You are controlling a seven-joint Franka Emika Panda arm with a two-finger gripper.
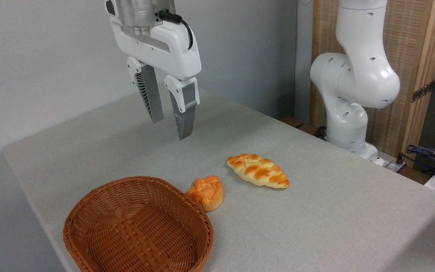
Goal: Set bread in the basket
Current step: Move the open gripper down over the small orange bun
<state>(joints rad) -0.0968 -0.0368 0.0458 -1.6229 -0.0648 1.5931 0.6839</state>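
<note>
The bread, a small knotted orange-golden bun with a paler base, rests on the grey table right beside the right rim of the basket. That basket is an oval, shallow, reddish-brown wicker one at the front left, with nothing inside it. My gripper hangs well above the table, behind and slightly left of the bun. Its two grey fingers point down with a small gap between them and hold nothing.
A longer braided, leaf-shaped loaf lies to the right of the bun. The arm's white base stands at the table's back right, with cables beyond it. The table's left edge runs close to the basket.
</note>
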